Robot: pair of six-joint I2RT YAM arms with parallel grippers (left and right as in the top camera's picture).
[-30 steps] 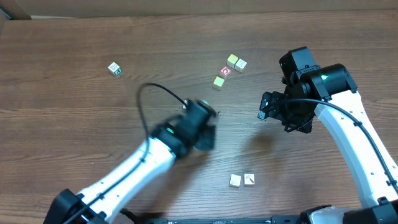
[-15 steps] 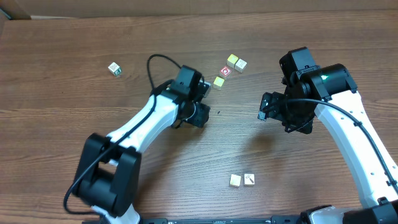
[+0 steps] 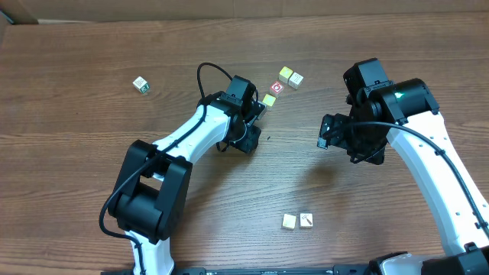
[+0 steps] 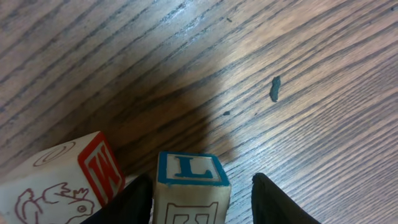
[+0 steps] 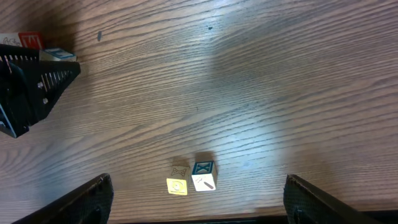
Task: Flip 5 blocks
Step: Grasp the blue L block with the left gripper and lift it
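Wooden L block (image 4: 189,171) is sitting between the left gripper's (image 4: 200,186) released fingers, lined up for a flipping grasp; right gripper (image 5: 198,183) is hovering wide, empty.

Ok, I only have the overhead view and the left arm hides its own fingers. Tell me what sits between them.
Observer: A block with a blue-framed L face stands between the fingers of the left gripper.
Operator: Say whether it is clamped.
Observer: Not yet; one finger stands apart from it, with bare table showing in the gap.
Operator: Name anything crowding it.
Observer: A second block, red-framed W on its side, sits just outside the other finger.
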